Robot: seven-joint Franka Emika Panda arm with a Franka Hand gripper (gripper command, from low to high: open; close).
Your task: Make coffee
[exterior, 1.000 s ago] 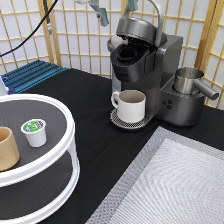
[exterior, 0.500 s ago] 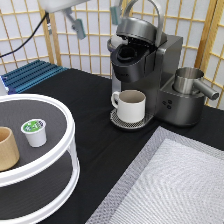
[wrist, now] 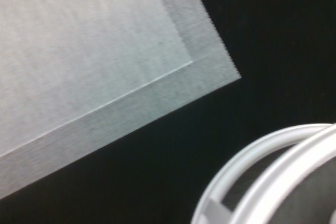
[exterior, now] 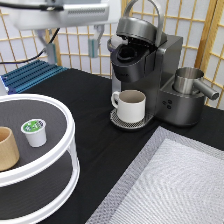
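Your claw point(exterior: 70, 50) hangs at 11 o'clock, high over the counter point(exterior: 95, 135), fingers spread, holding nothing. The coffee point(exterior: 34, 132) sits untouched at 9 o'clock on the tiered stand point(exterior: 67, 145) (brewer point(exterior: 145, 65) lid up, mug point(exterior: 131, 105) ready underneath).

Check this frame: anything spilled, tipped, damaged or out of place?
Nothing stands out. The coffee pod stands upright on the round shelf beside the wooden cup; the mug sits upright under the open coffee machine. The gripper hangs open, high above the table.
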